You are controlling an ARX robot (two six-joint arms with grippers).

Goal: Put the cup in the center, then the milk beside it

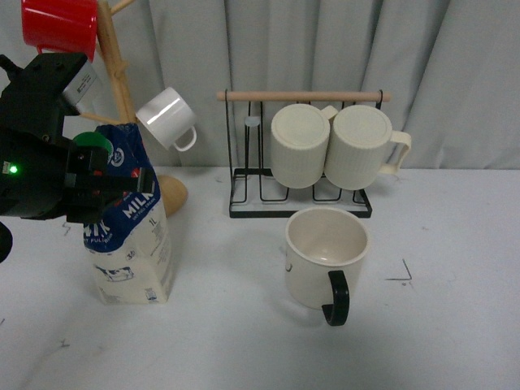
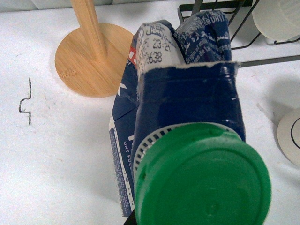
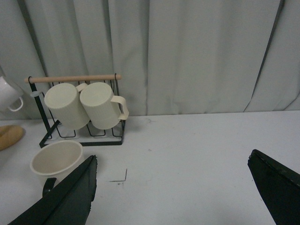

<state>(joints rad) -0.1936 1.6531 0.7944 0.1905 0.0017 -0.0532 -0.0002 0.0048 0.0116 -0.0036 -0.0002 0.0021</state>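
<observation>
The milk [image 1: 134, 244], a tall carton with a blue top, white base and green cap [image 2: 201, 178], rests on the white table [image 1: 244, 349] at the left. The left tool [image 1: 110, 183] pinches its blue top. The cup [image 1: 325, 256], wide, cream and black-handled, stands upright near mid-table, well apart from the milk. The right tool [image 3: 171, 159] is spread wide.

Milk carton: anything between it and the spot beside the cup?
Nothing visible. In the front view only bare table lies between the milk carton and the cup. The wire rack and the mug tree stand behind that path.
</observation>
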